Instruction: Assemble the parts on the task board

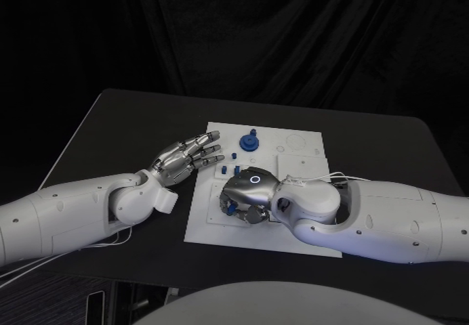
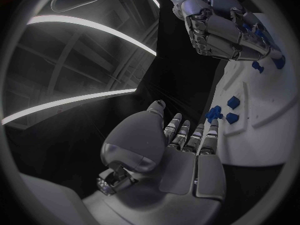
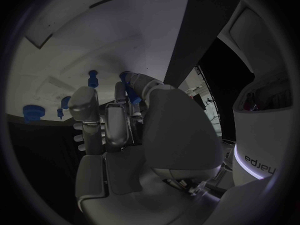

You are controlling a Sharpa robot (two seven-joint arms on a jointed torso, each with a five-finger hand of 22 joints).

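My right hand (image 1: 247, 193) pinches a blue part (image 3: 130, 89) over the task board (image 1: 293, 152); my left hand (image 1: 184, 159), fingers spread, waits beside the board.

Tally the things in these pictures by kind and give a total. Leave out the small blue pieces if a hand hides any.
Silver hands: 2, left hand and right hand
White task board: 1
Black table: 1
Large round blue part: 1
Total: 5; small blue pieces are left out, being partly hidden.

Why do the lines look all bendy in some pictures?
Both wrist views use fisheye lenses, so the task board edge curves in the left wrist view, and the board bows behind the right hand in the right wrist view; the head view keeps it straight.
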